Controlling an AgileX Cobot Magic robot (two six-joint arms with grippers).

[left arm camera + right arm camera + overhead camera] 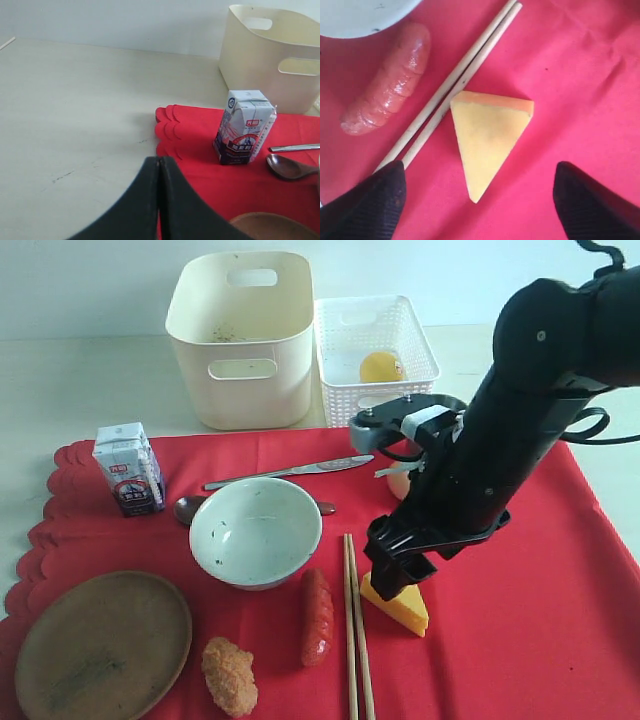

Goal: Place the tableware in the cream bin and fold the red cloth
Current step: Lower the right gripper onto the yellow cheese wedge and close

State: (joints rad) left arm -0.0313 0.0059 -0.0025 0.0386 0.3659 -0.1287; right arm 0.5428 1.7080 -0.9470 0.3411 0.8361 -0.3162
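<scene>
The right pincer (400,575) hung with jaws wide apart over the cheese wedge (402,610) on the red cloth (540,590). The chopsticks (355,630) lay just beside it at nine o'clock, running twelve-to-six, nearer this arm. The left pincer (159,200), closed together, sat by the cloth's scalloped edge.

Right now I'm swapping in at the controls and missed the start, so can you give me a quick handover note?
Left gripper: shut, empty, near the red cloth's scalloped edge.
Right gripper: open, empty, poised over the cheese wedge, which is not tableware.
On the cloth: bowl in the middle, knife and spoon behind it, chopsticks right of it, wooden plate at the front left corner.
Done: nothing; no tableware shows in the cream bin.
Left: bin every piece, then fold the cloth, which lies flat.
</scene>
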